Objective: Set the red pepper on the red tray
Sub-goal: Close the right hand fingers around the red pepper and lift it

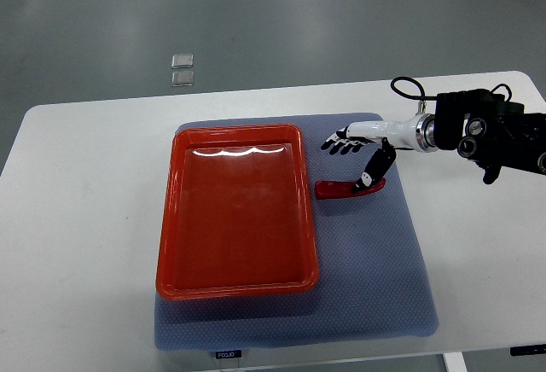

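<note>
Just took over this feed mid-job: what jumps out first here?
The big red tray dominates, empty, on the left part of the blue-grey mat. Just off its right rim lies the red pepper, with the right hand directly over it, thumb down at the pepper's right end and the other fingers spread out, not closed.

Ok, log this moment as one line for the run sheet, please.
right hand: open, over red pepper, thumb touching | red pepper: on blue mat, right of red tray | tray: empty | left: not in view
</note>
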Action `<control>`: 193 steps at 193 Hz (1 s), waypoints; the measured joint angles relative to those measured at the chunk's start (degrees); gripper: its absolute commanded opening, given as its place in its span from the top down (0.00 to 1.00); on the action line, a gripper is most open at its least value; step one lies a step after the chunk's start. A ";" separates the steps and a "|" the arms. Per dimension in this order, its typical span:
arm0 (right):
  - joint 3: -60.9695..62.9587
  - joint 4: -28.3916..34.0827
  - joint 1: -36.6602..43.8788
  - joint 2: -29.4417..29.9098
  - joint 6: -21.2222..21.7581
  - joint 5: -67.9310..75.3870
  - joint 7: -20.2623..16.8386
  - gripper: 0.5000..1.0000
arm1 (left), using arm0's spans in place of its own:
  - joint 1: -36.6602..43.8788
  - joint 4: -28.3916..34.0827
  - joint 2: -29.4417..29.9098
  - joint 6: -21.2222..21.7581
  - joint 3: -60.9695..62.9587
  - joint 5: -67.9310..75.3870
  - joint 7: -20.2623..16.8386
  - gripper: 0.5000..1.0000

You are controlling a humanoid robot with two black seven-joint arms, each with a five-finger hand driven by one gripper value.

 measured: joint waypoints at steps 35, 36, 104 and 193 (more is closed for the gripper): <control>-0.06 0.00 -1.35 0.58 -1.77 -1.67 0.06 0.40 | 0.00 0.00 0.00 0.00 -0.06 -0.01 0.00 0.00; -0.06 0.00 -1.40 0.59 -1.81 -1.73 0.06 0.40 | 0.00 0.00 0.00 0.00 -0.06 -0.01 0.00 0.00; -0.07 -0.11 -4.17 1.04 -2.86 -3.04 0.12 0.41 | 0.00 0.00 0.00 0.00 -0.09 0.00 0.01 0.00; -0.02 -1.11 -5.70 2.44 -3.44 -4.27 0.12 0.94 | 0.00 0.09 0.00 0.08 -0.09 0.00 0.01 0.00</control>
